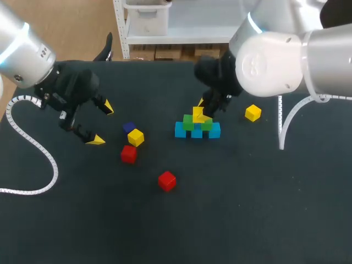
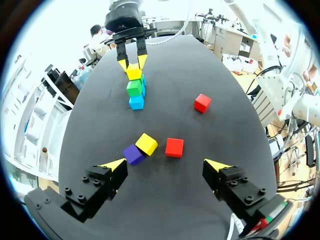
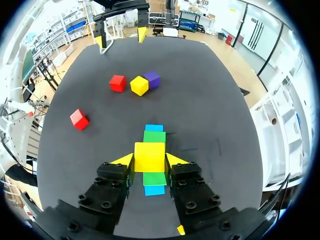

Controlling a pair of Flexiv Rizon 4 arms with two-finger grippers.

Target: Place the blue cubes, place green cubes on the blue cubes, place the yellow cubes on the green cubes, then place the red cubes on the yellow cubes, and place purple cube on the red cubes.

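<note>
1. Stack, frame centre: blue cubes in a row with green cubes on top. Both layers look done.
2. Top yellow cube sits over the greens, pinched by the right gripper; not yet released.
3. Loose: spare yellow cube to the right; third yellow cube, purple cube and red cubes left of the stack. Red and purple layers remain.
4. Left gripper, frame left: fingers spread, empty.
</note>
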